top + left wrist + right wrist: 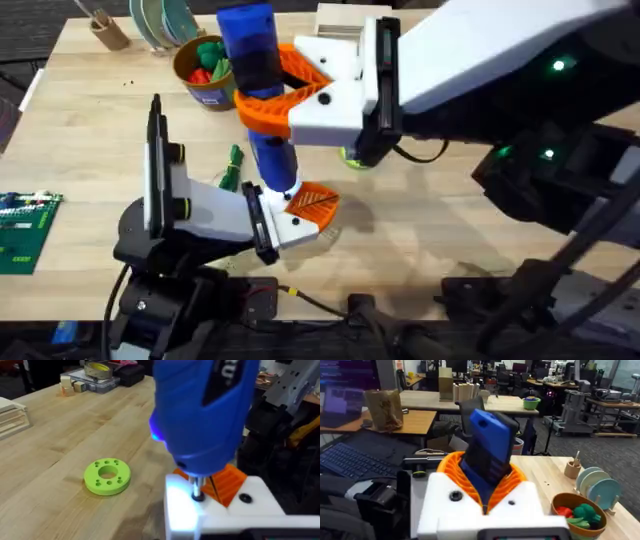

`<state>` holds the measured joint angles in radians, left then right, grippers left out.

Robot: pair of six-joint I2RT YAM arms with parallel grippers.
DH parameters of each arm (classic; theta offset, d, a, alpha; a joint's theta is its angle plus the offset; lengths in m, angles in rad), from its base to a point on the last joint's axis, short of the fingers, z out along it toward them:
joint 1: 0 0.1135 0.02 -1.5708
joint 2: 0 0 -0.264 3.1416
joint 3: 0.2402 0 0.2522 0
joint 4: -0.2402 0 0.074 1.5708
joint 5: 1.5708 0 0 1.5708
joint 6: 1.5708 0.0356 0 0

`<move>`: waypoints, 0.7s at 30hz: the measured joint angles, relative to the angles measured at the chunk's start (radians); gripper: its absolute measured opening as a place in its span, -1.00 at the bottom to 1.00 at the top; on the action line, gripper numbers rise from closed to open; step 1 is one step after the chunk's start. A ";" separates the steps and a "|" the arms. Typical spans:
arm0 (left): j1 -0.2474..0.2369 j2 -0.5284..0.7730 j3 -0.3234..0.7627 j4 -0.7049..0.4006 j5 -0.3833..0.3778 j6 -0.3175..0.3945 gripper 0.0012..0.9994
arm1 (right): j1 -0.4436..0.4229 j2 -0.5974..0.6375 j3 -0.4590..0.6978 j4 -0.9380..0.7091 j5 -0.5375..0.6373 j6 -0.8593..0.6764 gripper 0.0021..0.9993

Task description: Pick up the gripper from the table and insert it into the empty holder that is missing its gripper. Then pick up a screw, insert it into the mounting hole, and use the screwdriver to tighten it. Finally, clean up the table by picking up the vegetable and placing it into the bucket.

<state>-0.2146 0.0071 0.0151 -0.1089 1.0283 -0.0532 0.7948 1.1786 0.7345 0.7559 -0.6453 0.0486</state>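
Blue powered tool: the stubby bright-blue cylindrical screwdriver (258, 90) stands nearly upright over the middle of the pale wooden worktop (90, 110), and its body hides part of what lies behind it in the overhead view.
Bit tip: the thin metal bit (197, 487) comes down onto the white angular plastic holder (220, 510); the screw beneath it cannot be made out.
Orange tip: the small orange ribbed gripper (315, 203) sits in that holder, partly covered by the screwdriver in the left wrist view.
Right claw (290, 95): pinching the screwdriver between its orange ribbed pads (451, 467), well above the worktop.
Right arm pose: it reaches in from the right across the middle, large and white close under the camera, cut off at the upper right edge.
Left claw (300, 212): the holder and orange tip belong to it, and it lies low over the near middle of the worktop; whether its fingers are spread or pressed together I cannot tell.
Left arm pose: folded at the near left, its forearm pointing right.
Green toy vegetable (232, 167): slim, lying on the worktop just left of the screwdriver, its near end hidden behind the left arm.
Bucket (203, 75): small round tub with an orange-yellow rim, at the far side, left of the screwdriver, holding red and green toys; its right edge is hidden.
Green disc (107, 476): flat and round with holes, on the worktop near the holder.
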 joint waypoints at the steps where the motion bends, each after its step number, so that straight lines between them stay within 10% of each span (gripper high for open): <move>1: 0.000 0.000 0.000 0.000 0.000 0.000 -0.99 | 0.000 0.000 0.000 0.000 0.000 0.000 -0.94; 21: 0.000 0.000 0.000 -0.001 0.005 -0.003 -0.99 | 0.000 0.000 0.000 -0.036 0.001 -0.005 -0.94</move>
<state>-0.2146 0.0071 0.0154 -0.1096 1.0328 -0.0559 0.7948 1.1786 0.7345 0.7200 -0.6445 0.0441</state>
